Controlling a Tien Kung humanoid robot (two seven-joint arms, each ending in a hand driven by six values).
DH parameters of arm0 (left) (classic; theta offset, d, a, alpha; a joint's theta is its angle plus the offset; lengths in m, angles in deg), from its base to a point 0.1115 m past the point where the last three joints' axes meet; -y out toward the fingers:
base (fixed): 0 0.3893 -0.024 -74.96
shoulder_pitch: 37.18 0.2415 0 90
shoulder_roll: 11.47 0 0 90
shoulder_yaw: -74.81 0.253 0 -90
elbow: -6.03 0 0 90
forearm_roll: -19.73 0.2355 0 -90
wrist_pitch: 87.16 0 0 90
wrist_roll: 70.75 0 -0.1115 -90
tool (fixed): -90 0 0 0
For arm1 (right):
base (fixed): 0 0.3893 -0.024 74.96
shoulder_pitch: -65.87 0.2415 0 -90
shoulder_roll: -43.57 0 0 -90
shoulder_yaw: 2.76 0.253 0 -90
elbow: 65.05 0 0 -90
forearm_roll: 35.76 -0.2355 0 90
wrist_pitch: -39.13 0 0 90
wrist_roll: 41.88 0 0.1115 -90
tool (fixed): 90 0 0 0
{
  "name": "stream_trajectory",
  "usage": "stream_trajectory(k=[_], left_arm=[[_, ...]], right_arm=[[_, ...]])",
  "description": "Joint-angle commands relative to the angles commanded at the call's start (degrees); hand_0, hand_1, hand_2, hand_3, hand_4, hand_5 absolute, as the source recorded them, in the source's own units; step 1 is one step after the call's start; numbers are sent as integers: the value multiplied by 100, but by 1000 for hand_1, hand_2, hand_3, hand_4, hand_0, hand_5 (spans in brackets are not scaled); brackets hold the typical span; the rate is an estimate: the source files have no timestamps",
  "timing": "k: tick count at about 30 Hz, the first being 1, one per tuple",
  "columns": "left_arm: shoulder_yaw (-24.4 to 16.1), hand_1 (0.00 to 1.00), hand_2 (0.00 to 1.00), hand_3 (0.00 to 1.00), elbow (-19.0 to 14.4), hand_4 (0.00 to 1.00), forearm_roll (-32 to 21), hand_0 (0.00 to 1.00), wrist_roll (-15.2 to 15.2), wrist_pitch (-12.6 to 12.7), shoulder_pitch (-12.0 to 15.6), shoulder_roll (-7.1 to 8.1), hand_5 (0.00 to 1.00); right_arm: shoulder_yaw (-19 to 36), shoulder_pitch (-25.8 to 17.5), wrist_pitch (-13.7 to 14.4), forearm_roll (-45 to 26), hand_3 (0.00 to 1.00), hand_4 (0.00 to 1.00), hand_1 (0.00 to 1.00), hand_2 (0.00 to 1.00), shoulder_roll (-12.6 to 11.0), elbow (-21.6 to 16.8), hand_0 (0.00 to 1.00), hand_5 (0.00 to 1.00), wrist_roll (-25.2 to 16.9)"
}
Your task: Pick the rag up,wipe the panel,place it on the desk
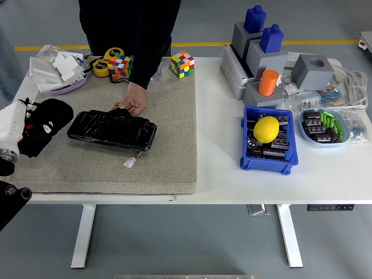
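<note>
The robot's left hand [26, 125], entering at nine o'clock, is wrapped in a black cloth rag [46, 125] bunched around its fingers, evidently gripping it. The rag hovers just beside the left end of the glossy black rectangular panel [111, 129], which lies on a beige felt mat [168, 116] on the white table [221, 174]. At twelve o'clock of the panel, a person's hand [133, 100] rests on its far edge, steadying it. The pick-up appears done; wiping is at hand. The next move calls for lowering the rag onto the panel and sweeping toward three o'clock. No right arm shows.
</note>
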Motion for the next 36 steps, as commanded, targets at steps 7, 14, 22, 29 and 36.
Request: stream_trajectory(k=[7,14,22,29,36], left_arm=[[136,175,411,625,-12,537,11,224,-3,38,-44,-105,66],[201,165,410,626,-30,536,12,216,6,39,-83,-96,70],[346,160,411,626,-37,534,17,211,50,24,-167,-152,70],[527,156,411,626,-120,534,22,207,103,12,-264,-200,71],[696,156,415,626,-316,534,78,207,186,8,-309,-280,72]], right_arm=[[-37,-2,3,5,639,998,635,676,-21,0,723,635,13],[-45,-1,-5,30,638,998,636,677,-12,7,723,635,16],[-45,6,-8,17,637,998,635,676,-21,13,724,635,18],[-38,16,-11,10,638,998,636,676,-24,17,723,635,19],[-71,26,-32,-36,638,998,634,677,-35,52,723,636,34]])
